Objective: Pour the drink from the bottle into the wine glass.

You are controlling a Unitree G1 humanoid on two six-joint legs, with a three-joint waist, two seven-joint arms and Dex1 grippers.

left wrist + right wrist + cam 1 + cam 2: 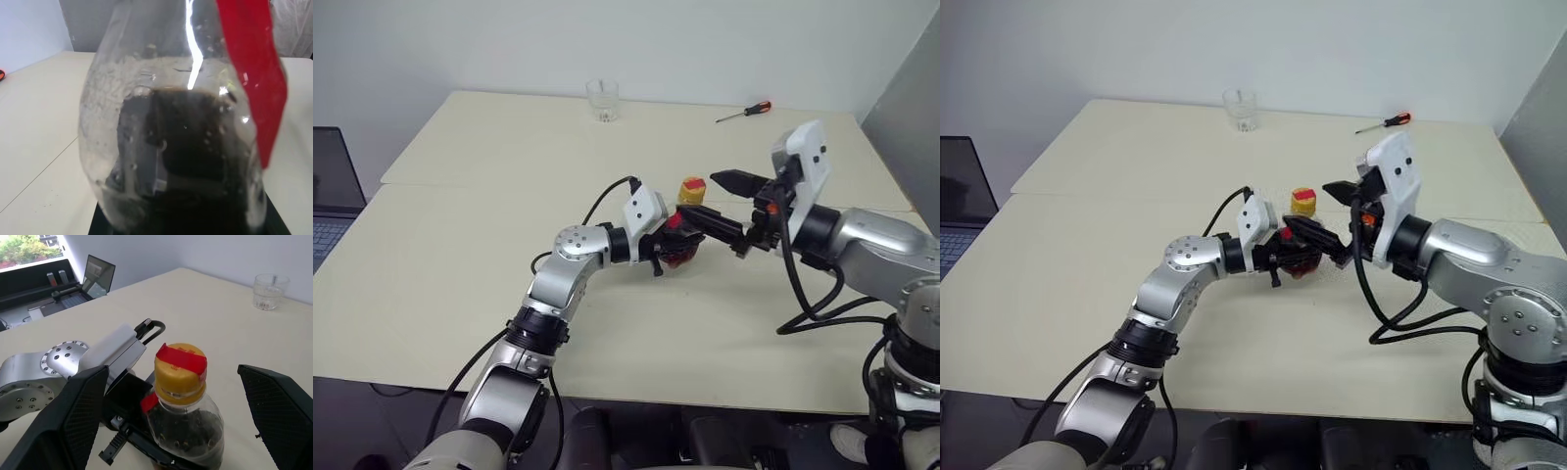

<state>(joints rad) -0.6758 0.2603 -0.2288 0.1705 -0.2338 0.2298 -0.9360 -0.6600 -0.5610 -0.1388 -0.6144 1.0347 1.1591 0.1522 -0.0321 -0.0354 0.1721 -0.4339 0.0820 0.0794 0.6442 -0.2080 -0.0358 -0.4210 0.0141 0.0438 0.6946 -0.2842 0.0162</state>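
My left gripper point(677, 241) is shut on the rounded body of the small clear bottle point(683, 247), holding it upright just above the cream table point(489, 245). The bottle carries a yellow cap point(180, 369) with a red strip across it. The dark, nearly black drink point(195, 152) fills the lower body, with droplets on the clear wall above. My right gripper point(724, 201) is open, its two black fingers point(80, 411) standing wide on either side of the cap without touching it. The wine glass is in view.
The short clear wine glass stands at the table's far edge, and a red-handled screwdriver point(744, 112) lies at the far right. A laptop point(328, 196) sits off the table's left side. A grey panel point(911, 108) rises at the right.
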